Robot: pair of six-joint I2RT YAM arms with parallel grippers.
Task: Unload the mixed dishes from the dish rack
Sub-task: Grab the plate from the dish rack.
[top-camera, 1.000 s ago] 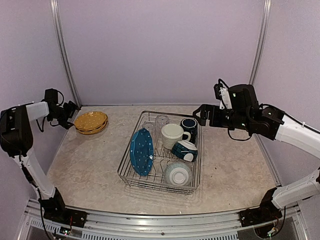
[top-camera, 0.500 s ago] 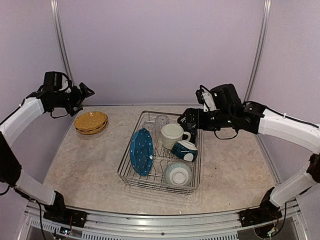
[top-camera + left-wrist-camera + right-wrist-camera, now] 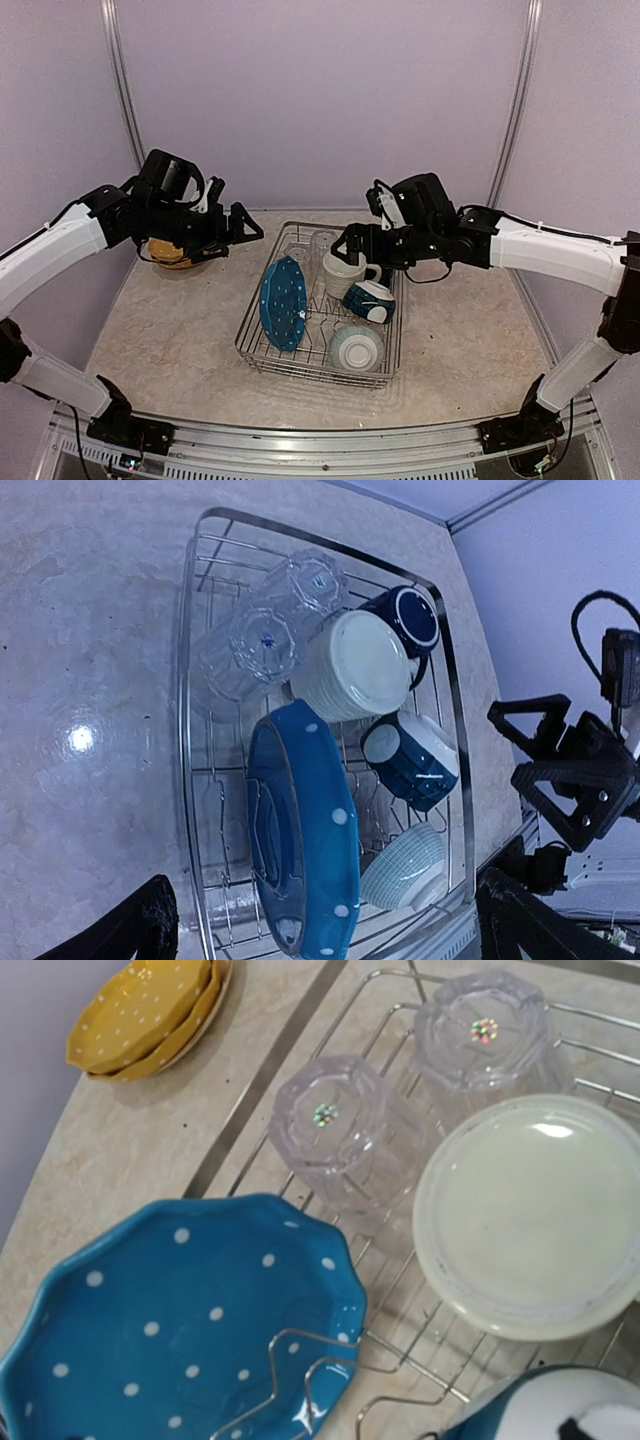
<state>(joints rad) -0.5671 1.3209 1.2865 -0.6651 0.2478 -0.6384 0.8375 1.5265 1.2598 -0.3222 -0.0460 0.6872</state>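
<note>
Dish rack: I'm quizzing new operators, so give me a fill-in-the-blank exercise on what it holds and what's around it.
The stacked plates outside the dish rack are ____. The only plate inside it is ____. It holds ____ clear tumblers. The left pincer and the right pincer both stand ____.
Missing: yellow; blue; two; open.
</note>
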